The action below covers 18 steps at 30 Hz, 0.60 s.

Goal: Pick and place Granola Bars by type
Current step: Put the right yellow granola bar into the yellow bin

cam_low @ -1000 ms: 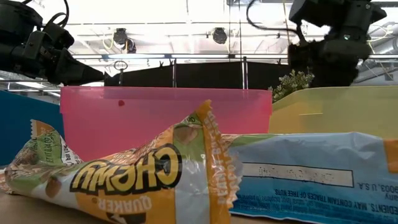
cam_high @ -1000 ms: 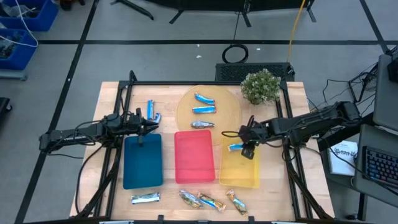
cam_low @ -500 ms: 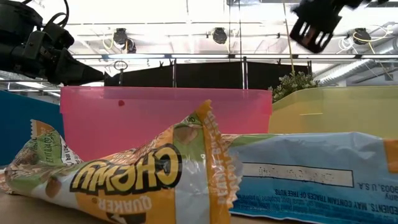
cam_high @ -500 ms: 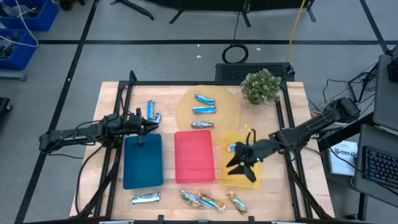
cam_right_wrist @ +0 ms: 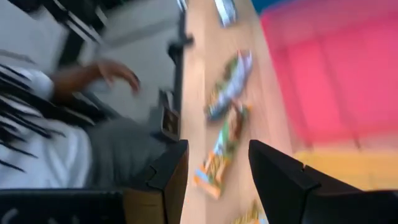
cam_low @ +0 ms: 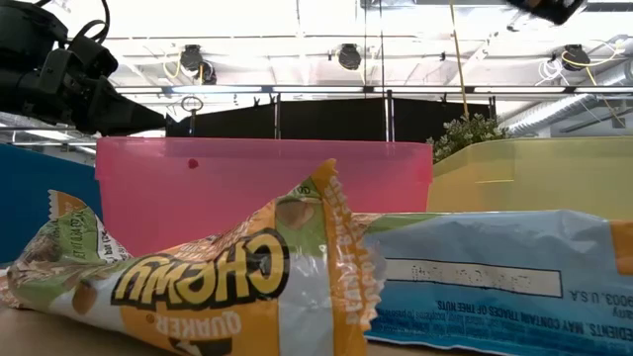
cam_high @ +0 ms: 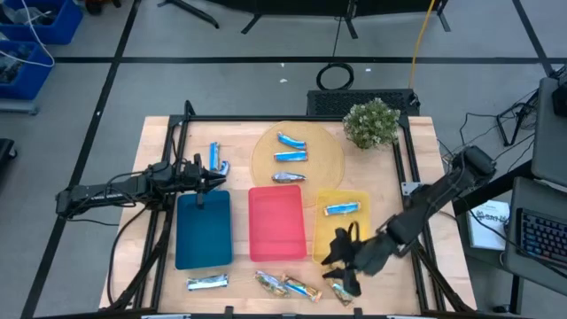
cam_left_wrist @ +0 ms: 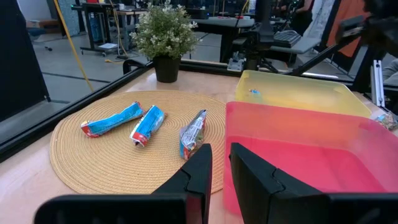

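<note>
My right gripper (cam_high: 337, 264) (cam_right_wrist: 217, 168) is open and empty. It hangs above the near rim of the yellow tray (cam_high: 361, 257), over the brown-gold granola bars (cam_high: 301, 287) (cam_right_wrist: 221, 154) lying at the table's near edge. One bright blue bar (cam_high: 341, 209) lies flat in the yellow tray. Three more bars (cam_high: 291, 156) (cam_left_wrist: 148, 124) rest on the round woven mat. Two blue bars (cam_high: 215, 158) lie on the table left of the mat, and a silver-blue one (cam_high: 207, 282) lies near the blue tray. My left gripper (cam_high: 219, 182) (cam_left_wrist: 221, 165) waits slightly open over the blue tray's far edge.
Blue tray (cam_high: 204, 248), pink tray (cam_high: 277, 250) and yellow tray stand side by side mid-table. A potted plant (cam_high: 371, 122) stands at the far right corner. In the right wrist view a person's hand (cam_right_wrist: 115, 70) shows beyond the near edge. Black frame rails run along both sides.
My right gripper has swung from over the far part of the yellow tray toward the table's near edge, and now hangs above the tray's near rim and the brown-gold bars. The blue bar stays lying in the yellow tray.
</note>
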Motion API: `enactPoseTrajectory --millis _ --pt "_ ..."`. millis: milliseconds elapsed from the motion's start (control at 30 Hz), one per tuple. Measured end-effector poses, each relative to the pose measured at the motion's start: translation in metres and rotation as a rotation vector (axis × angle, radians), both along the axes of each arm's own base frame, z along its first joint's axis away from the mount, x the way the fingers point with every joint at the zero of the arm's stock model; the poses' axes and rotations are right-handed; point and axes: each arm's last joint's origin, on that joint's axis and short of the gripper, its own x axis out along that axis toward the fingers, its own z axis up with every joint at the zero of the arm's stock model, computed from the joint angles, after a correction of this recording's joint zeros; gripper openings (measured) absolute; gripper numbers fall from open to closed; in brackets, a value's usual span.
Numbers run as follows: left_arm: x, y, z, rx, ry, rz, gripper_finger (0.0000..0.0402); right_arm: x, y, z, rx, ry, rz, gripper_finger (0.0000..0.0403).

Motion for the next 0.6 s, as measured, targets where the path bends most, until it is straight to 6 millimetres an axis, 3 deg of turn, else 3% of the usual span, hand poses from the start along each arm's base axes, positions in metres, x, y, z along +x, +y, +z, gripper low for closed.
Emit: enactPoseTrajectory --millis 267,600 --pt "0.000 0.000 0.000 0.000 0.000 0.000 0.0063 0.017 0.040 0.012 0.066 0.223 -0.069 0.0159" --pt "0.000 0.000 0.000 0.000 0.000 0.000 0.0063 0.017 0.070 -0.035 0.248 0.562 -0.167 0.0131"
